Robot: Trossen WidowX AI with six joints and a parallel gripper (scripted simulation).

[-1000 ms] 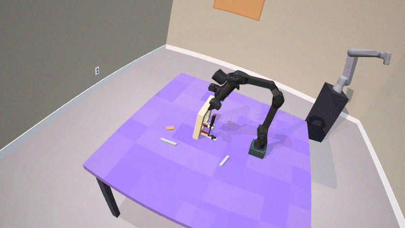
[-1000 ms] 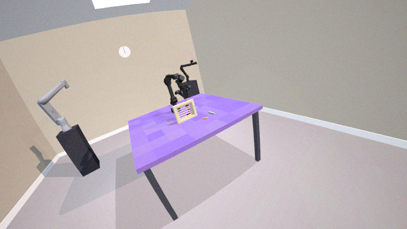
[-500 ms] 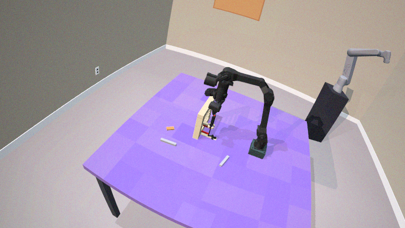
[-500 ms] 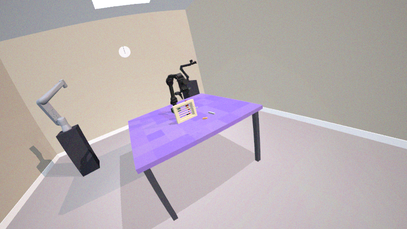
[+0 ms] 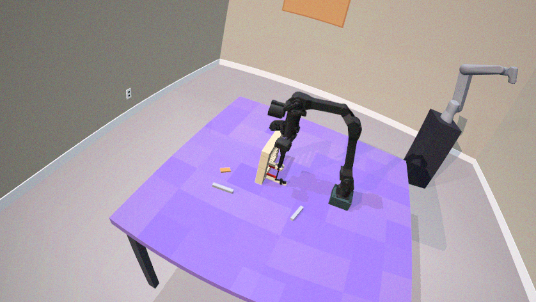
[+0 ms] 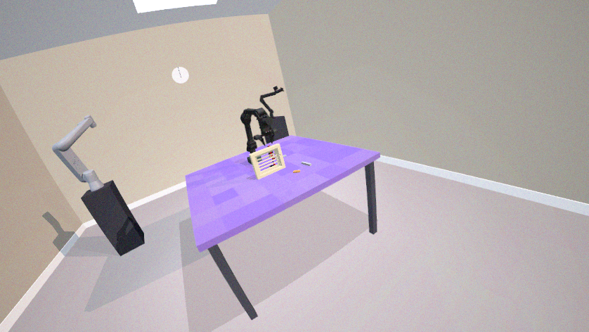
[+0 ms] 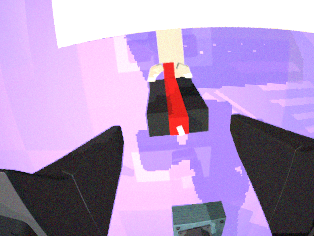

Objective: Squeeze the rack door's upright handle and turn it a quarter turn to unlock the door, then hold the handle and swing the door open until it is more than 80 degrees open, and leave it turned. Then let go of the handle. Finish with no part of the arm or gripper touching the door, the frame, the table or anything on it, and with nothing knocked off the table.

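Observation:
The cream rack frame (image 5: 259, 172) (image 6: 270, 171) stands upright on the purple table (image 5: 315, 254) (image 6: 230, 222). Its barred door appears to lie in the frame, closed as far as I can see. The upright handle is largely hidden by the gripper in the top view. In the wrist view the black handle with a red stripe (image 7: 175, 97) is seen from above, between the fingers. My gripper (image 5: 280, 164) (image 7: 177, 127) points down at the handle and is open, with a visible gap on each side of it. No contact shows.
An orange block (image 5: 224, 169) (image 6: 296, 171) and a white bar (image 5: 222, 187) (image 6: 306, 164) lie beyond the frame. Another white bar (image 5: 297, 213) lies nearer the arm's teal base (image 5: 340, 200) (image 7: 199, 212). A grey arm (image 5: 463, 87) stands on a dark pedestal off the table.

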